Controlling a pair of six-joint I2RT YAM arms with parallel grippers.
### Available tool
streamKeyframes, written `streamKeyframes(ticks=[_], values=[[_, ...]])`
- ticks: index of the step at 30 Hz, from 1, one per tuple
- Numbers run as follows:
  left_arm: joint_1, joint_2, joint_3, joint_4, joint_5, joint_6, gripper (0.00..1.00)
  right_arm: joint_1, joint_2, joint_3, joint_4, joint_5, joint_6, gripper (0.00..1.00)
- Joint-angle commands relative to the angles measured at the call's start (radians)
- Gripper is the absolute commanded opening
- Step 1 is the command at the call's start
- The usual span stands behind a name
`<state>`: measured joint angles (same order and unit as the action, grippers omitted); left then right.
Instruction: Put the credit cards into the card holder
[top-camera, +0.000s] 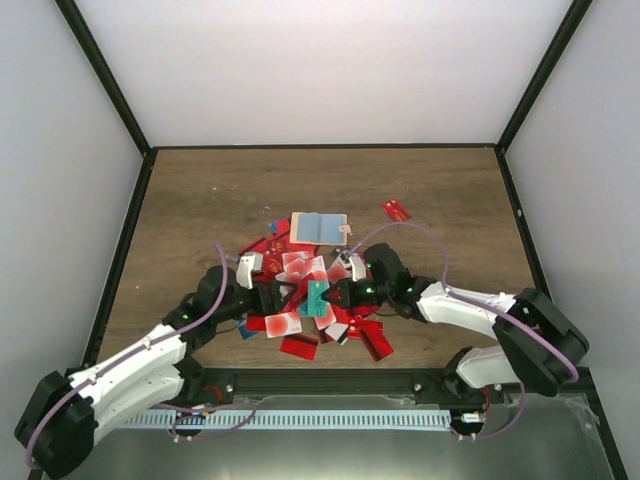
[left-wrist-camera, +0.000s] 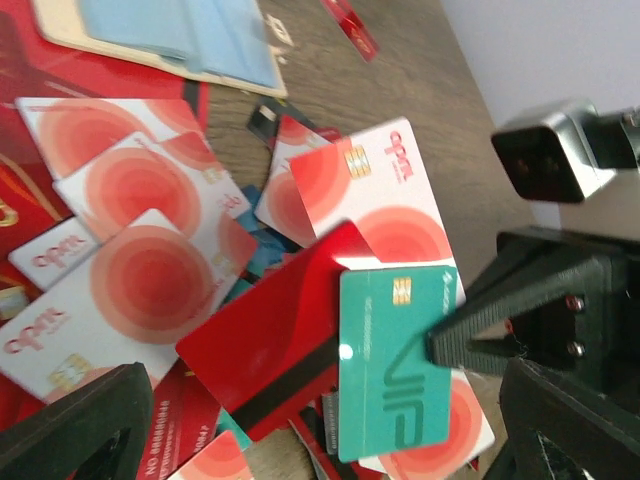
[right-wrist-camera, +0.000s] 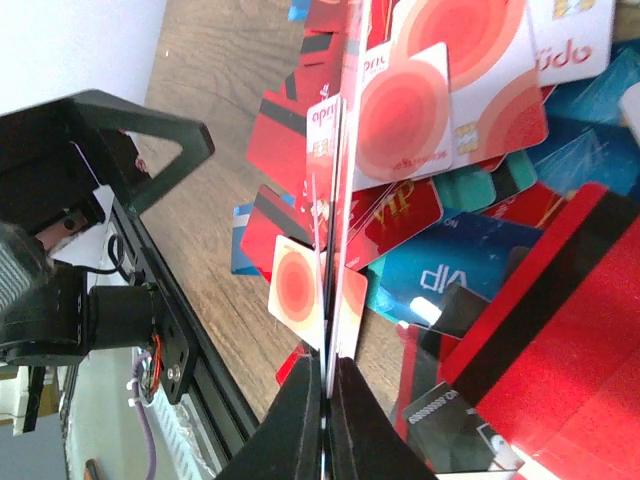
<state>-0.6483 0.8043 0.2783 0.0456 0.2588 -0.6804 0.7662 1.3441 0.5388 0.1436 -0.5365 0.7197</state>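
One teal card (top-camera: 317, 298) — clamped in the right gripper (right-wrist-camera: 327, 378) — runs lengthwise near-to-far.

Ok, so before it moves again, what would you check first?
1. Right claw gripping a card: ok, shut on the teal card.
2. Only one card pinched: cannot tell, it shows edge-on from the wrist.
3. Left claw free to help: ok, open and empty.
4. Card holder in sight: ok, lying flat beyond the pile of credit cards.
5. Holder steadied by a claw: not ok, neither touches it.
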Motion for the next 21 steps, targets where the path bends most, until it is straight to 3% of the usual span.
streamKeyframes(ticks=[1, 9, 16, 21], values=[[0.004, 0.062, -0.028, 0.208, 0.135, -0.009, 0.96, -0.048, -0.051, -0.015, 0.006, -0.051, -0.064, 0.01], [0.012, 0.244, -0.008, 0.357, 0.156, 0.012, 0.93, -0.108, -0.09, -0.04, -0.06, -0.031, -0.118, 0.01], [0.034, 0.384, -0.026, 0.498, 0.228, -0.008, 0.91, -0.167, -0.174, -0.093, -0.007, -0.147, -0.085, 0.01], [0.073, 0.459, -0.053, 0.681, 0.36, -0.057, 0.88, -0.23, -0.207, -0.131, 0.056, -0.265, -0.06, 0.01]])
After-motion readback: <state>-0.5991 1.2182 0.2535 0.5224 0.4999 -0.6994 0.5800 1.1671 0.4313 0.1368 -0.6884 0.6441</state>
